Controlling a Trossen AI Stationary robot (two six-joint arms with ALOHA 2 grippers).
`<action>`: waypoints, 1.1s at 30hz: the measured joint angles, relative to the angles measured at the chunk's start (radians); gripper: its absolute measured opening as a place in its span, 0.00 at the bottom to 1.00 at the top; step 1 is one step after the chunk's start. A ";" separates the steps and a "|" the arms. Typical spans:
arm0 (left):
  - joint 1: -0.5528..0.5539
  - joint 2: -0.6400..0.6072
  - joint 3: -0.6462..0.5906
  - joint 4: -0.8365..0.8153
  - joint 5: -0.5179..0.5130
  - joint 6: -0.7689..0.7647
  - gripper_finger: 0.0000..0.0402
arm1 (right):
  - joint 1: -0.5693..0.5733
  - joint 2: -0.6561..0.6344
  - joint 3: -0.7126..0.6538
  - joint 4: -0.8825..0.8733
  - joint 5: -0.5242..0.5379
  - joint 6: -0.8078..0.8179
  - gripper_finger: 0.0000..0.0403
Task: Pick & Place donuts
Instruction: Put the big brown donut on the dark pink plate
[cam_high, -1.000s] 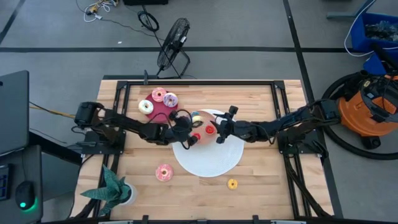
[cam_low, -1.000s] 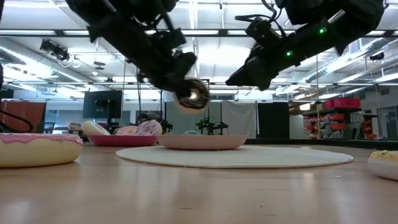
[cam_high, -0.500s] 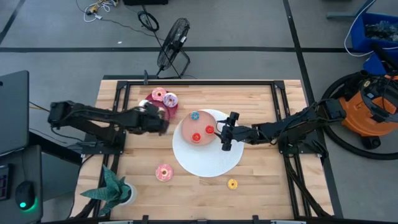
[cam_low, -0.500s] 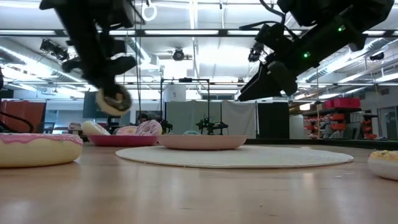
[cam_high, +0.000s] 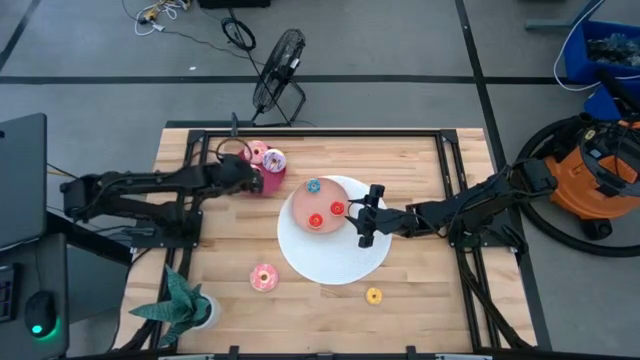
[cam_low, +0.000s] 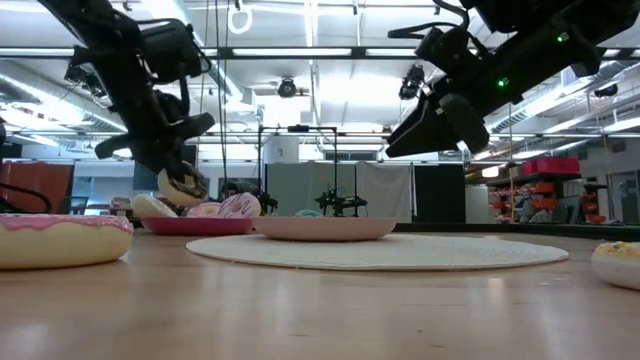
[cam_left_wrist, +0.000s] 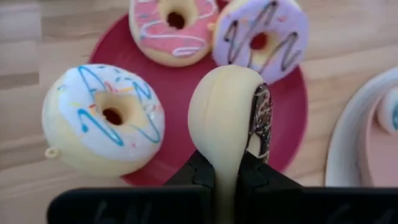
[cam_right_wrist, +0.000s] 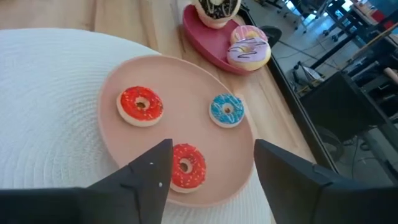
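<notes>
Chocolate donut (cam_left_wrist: 249, 118) pinched edge-on in left gripper (cam_high: 243, 178), upper left of table, hovering over crimson plate (cam_left_wrist: 186, 134) beside white donut (cam_left_wrist: 102, 118), pink donut (cam_left_wrist: 174, 28), purple donut (cam_left_wrist: 261, 37). Placing step, by the look. Next: lower into free gap, release. Centre: salmon plate (cam_right_wrist: 180, 112) holds two red, one blue. Right gripper (cam_high: 364, 222) spread, empty, waiting over white disc (cam_high: 340, 262).

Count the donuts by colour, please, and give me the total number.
Pink frosted: 2
Purple frosted: 1
White frosted: 1
Chocolate-brown: 1, held on edge in the left gripper over the crimson plate
Tiny red: 2
Tiny blue: 1
Tiny yellow: 1
Total: 9
</notes>
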 joint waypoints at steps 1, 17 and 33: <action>0.022 -0.001 -0.007 0.008 0.018 0.005 0.05 | 0.000 0.000 0.000 -0.002 0.000 0.000 0.58; 0.158 -0.001 -0.133 0.263 0.149 0.031 0.07 | 0.001 0.000 0.000 -0.028 0.010 0.004 0.53; 0.158 0.216 -0.133 0.575 0.219 0.085 0.07 | 0.001 0.000 0.000 -0.027 0.010 0.000 0.53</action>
